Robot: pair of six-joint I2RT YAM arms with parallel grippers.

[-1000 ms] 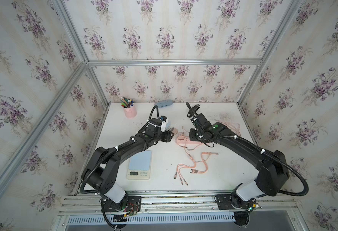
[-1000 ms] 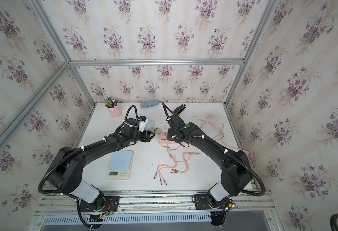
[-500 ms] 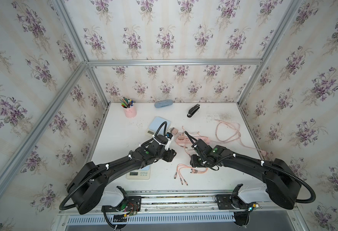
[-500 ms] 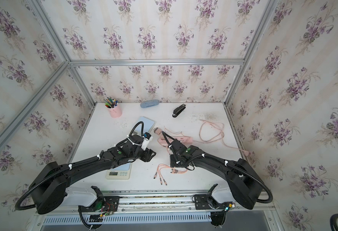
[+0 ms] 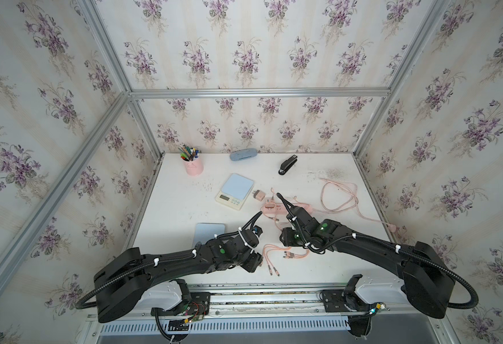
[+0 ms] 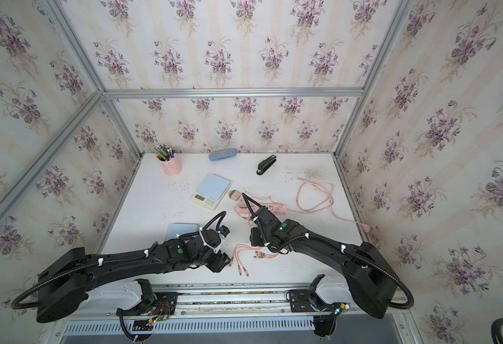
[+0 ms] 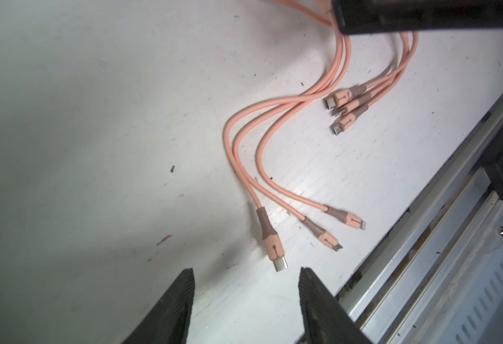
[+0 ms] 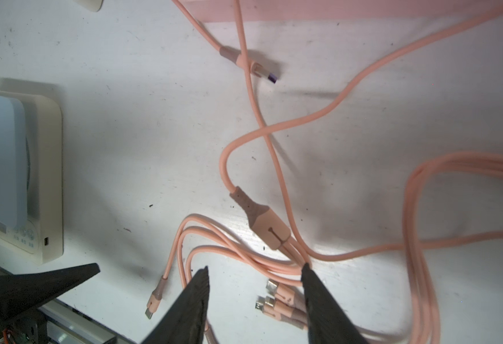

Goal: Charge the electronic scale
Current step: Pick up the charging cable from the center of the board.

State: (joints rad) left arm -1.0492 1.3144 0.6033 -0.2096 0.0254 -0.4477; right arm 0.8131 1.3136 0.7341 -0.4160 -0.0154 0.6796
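Nearest the front rail, the left tool (image 7: 245, 269) hangs released and empty over the tabletop (image 5: 184, 208), with a pink cable's USB-C plug (image 7: 272, 247) just ahead of its fingers. The right tool (image 8: 255, 266), likewise released, holds nothing above the three-headed charging cable (image 8: 269, 226). One electronic scale (image 8: 47, 178) lies partly under the left arm. A second scale (image 5: 234, 192) sits mid-frame beside a pink charger plug (image 5: 257, 195) and power strip (image 5: 286, 207). The stapler (image 5: 287, 163) and pen cup (image 5: 193, 166) stand farthest back.

scale (image 8: 15, 166) edge-cropped, power strip (image 8: 363, 10) mostly cropped
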